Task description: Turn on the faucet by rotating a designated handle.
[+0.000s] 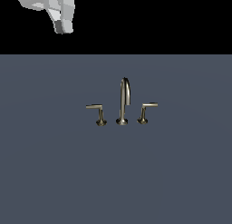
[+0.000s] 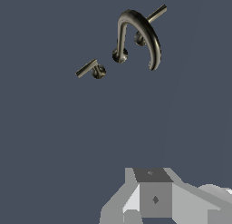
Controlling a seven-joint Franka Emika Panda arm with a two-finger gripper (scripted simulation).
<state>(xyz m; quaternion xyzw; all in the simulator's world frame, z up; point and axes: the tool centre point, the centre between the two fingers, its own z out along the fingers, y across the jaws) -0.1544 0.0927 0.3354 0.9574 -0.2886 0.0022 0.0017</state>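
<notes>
Overhead, gripper [image 1: 63, 27] well apart from faucet [image 1: 123, 103], grip state unclear, designated handle [image 1: 96, 110] untouched

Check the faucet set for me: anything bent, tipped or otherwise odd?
Nothing stands out. The spout stands upright between the designated handle and the other lever, all on their bases. The gripper is far off, touching nothing.

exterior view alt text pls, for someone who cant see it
A small brushed-metal faucet stands on a flat grey-blue surface: a tall gooseneck spout between two short lever handles, the designated handle on the exterior view's left and its mirror-image handle on the right. The gripper hangs high at upper left, far from the faucet.
</notes>
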